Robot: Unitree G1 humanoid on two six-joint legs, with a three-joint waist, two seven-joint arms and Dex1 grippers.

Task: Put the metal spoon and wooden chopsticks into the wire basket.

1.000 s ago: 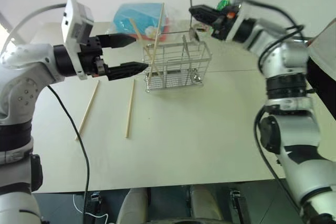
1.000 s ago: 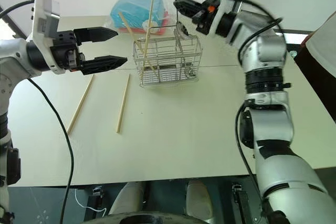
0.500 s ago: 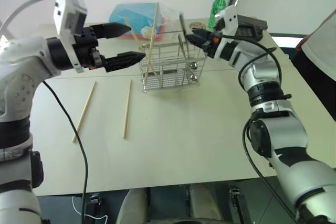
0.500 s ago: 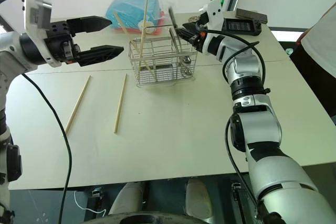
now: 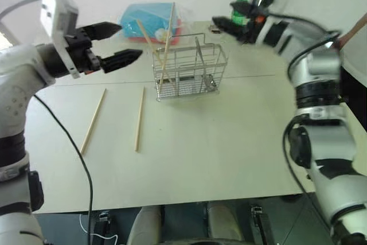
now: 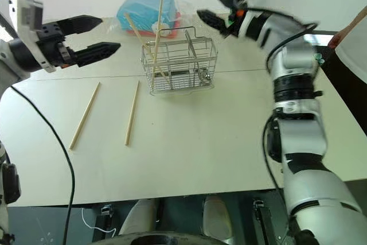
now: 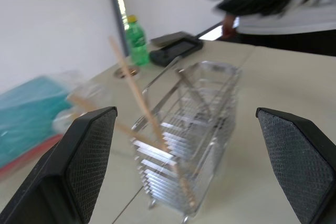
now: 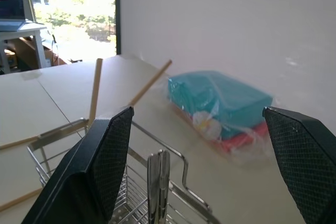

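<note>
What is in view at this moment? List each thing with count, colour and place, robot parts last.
wire basket: one, silver, on the table at its far middle.
wooden chopsticks in the basket: two, pale tan, leaning in its left end.
wooden chopsticks on the table: two, pale tan, lying flat left of the basket, apart from each other.
metal spoons: two, silver, bowls down in the basket's right end.
blue package: one, blue with red underneath, plastic-wrapped, behind the basket.
green bottle: one, green with yellow cap, at the table's far edge.
table: one, cream.
left gripper: black fingers, open, empty, left of the basket.
right gripper: black fingers, open, empty, above the basket's right end.
</note>
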